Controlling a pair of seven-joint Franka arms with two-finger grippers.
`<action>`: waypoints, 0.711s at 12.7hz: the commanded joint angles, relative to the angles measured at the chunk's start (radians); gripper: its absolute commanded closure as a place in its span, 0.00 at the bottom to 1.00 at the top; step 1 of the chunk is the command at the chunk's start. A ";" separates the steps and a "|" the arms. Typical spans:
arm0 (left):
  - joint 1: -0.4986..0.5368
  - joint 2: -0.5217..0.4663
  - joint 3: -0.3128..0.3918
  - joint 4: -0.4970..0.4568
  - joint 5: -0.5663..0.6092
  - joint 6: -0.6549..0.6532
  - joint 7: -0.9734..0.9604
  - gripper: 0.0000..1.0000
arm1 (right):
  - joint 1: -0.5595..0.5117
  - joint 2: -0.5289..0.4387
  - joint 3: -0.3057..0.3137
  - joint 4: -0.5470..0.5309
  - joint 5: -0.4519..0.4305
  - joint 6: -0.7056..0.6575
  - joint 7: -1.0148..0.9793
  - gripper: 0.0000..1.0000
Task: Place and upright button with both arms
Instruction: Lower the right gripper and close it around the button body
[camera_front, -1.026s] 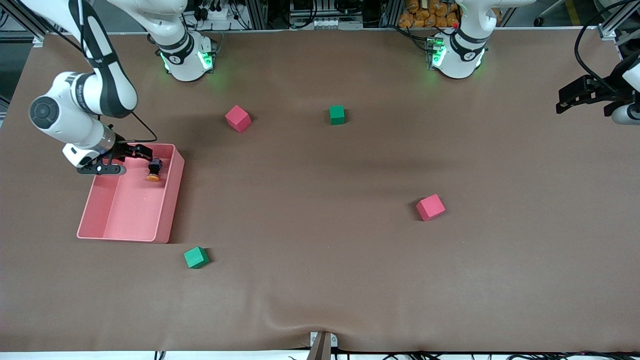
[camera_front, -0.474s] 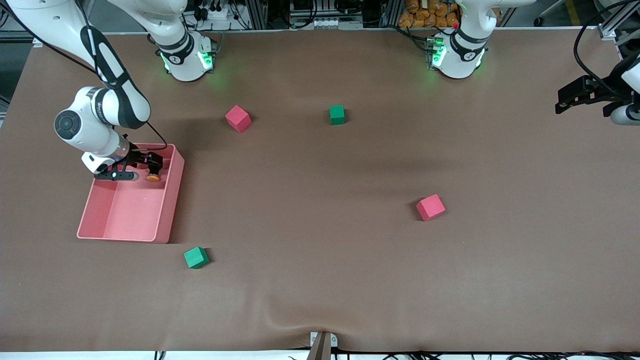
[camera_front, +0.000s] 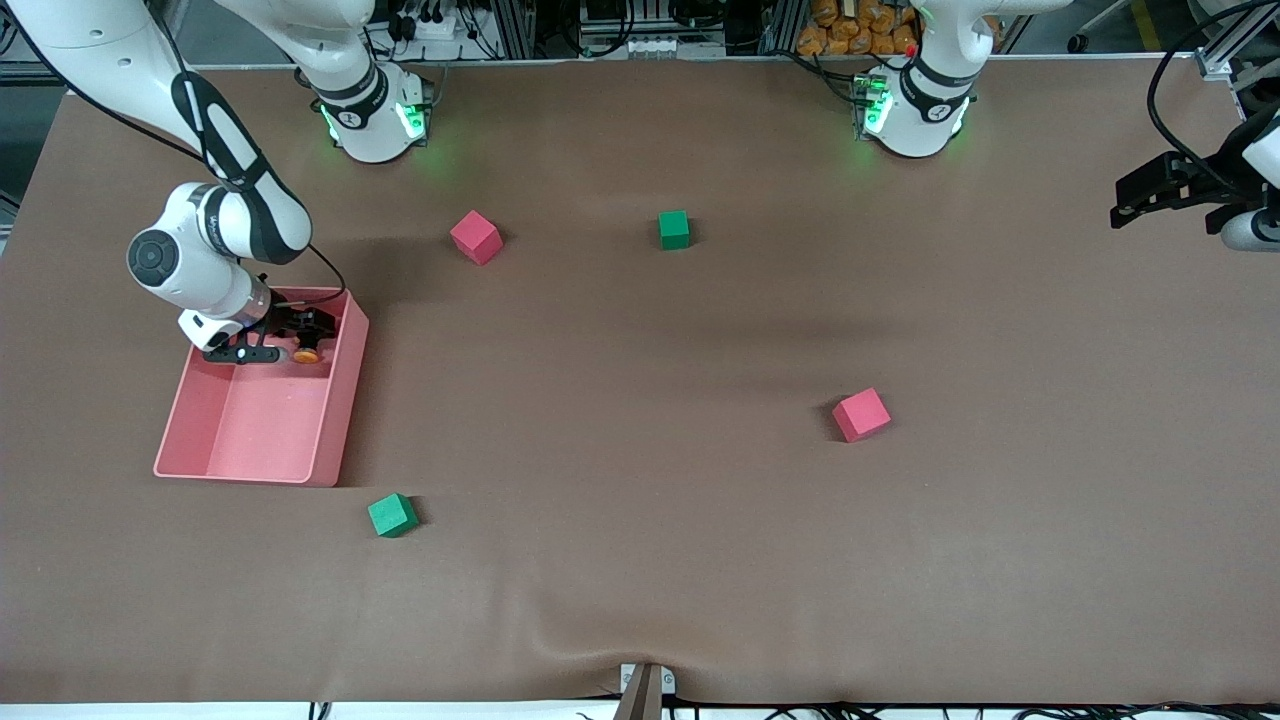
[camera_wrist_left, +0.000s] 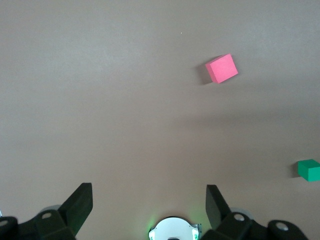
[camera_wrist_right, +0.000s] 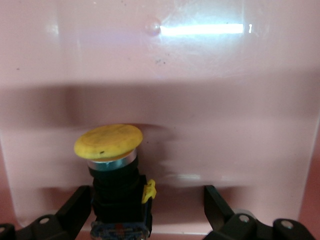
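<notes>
Button (camera_wrist_right: 114, 175) seen lying in pink bin (camera_front: 230, 440), between wide-open, empty right gripper (camera_front: 290, 345) fingers. Left gripper (camera_wrist_left: 149, 207) parked wide open, empty, at left arm's table end. Risk: off-centre closure, button knocked aside.

There is one button (camera_front: 307, 352), lying between the open jaws of the right gripper (camera_front: 300, 335) in the one pink tray (camera_front: 250, 470). Two red cubes (camera_front: 475, 237) (camera_front: 861, 414) and two green cubes (camera_front: 674, 229) (camera_front: 392, 515) (four cubes in all) sit well apart from both pairs of jaws. Two arms, two grippers; the left gripper (camera_front: 1125, 210) waits with jaws spread.
</notes>
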 joint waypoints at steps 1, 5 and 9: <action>0.005 0.007 -0.003 0.013 -0.014 -0.012 0.000 0.00 | -0.013 0.004 0.011 -0.014 -0.009 0.027 -0.015 0.00; 0.000 0.010 -0.003 0.016 -0.015 -0.012 0.000 0.00 | -0.014 -0.002 0.011 -0.015 -0.009 0.025 -0.023 1.00; 0.007 0.009 -0.003 0.015 -0.015 -0.012 0.002 0.00 | -0.014 -0.016 0.011 -0.014 -0.009 0.019 -0.023 1.00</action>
